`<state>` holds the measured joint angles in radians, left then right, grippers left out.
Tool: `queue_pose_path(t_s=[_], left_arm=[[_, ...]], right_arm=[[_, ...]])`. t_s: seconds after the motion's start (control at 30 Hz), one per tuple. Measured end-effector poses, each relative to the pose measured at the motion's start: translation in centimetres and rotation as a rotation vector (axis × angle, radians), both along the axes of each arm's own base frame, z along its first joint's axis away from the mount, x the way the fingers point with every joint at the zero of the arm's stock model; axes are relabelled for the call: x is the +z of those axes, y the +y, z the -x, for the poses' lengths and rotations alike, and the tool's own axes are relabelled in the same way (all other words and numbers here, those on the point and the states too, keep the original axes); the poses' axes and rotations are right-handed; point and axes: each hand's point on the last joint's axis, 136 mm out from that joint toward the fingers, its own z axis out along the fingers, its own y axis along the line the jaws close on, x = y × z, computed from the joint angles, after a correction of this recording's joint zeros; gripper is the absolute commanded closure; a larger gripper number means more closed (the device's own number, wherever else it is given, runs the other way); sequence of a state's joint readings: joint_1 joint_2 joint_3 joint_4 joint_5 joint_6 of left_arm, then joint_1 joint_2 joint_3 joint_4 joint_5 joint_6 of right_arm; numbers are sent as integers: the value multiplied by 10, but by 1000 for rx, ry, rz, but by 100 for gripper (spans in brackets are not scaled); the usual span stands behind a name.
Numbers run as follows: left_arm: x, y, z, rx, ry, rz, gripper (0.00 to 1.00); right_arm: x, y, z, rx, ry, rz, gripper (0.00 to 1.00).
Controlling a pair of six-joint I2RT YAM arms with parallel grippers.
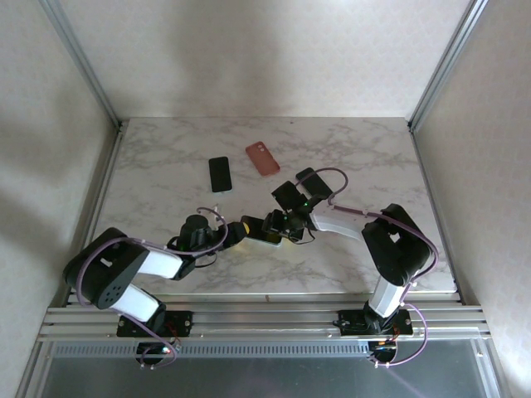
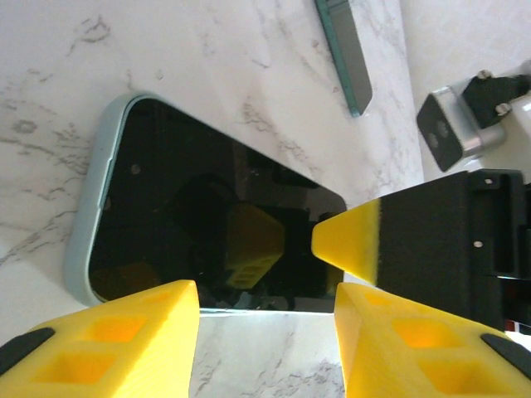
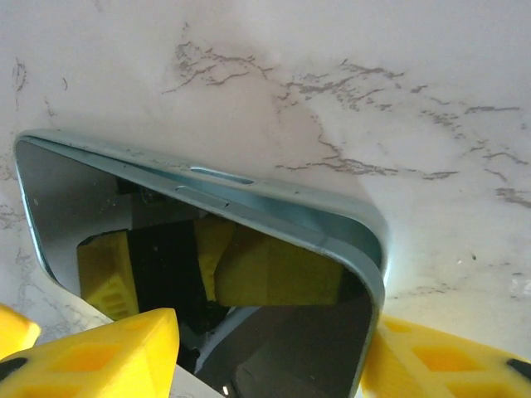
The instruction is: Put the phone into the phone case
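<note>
Teal phone case [image 3: 290, 207] (phone [image 2: 166, 215] inside) on marble [image 1: 348, 149].

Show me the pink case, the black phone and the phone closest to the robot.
pink case [image 1: 262, 158], top view, its middle
black phone [image 1: 219, 174], top view, its middle
closest phone [image 2: 174, 191], left wrist view, its dark screen

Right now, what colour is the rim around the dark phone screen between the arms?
Pale blue-green phone rim; the left wrist view shows it best.
</note>
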<state>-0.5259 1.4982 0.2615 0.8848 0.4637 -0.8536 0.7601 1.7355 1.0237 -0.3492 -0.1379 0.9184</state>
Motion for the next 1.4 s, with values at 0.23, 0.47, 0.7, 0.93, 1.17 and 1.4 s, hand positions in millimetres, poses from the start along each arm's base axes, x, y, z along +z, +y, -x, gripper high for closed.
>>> queue_pose_path(t_s=[0.23, 0.47, 0.7, 0.93, 1.17, 1.4], left_arm=[[19, 4, -1, 24, -44, 13, 53], [22, 22, -7, 101, -60, -56, 54], [-6, 34, -22, 139, 4, -126, 54], [-24, 23, -38, 118, 38, -142, 54], [-25, 16, -48, 103, 26, -128, 54], [-25, 13, -49, 91, 17, -114, 54]], right_arm=[[3, 2, 1, 18, 10, 17, 24], [2, -3, 6, 19, 31, 48, 18], [1, -4, 8, 19, 40, 56, 17], [6, 0, 4, 21, 28, 44, 18], [8, 3, 2, 21, 22, 38, 19], [3, 6, 2, 27, 32, 48, 19]])
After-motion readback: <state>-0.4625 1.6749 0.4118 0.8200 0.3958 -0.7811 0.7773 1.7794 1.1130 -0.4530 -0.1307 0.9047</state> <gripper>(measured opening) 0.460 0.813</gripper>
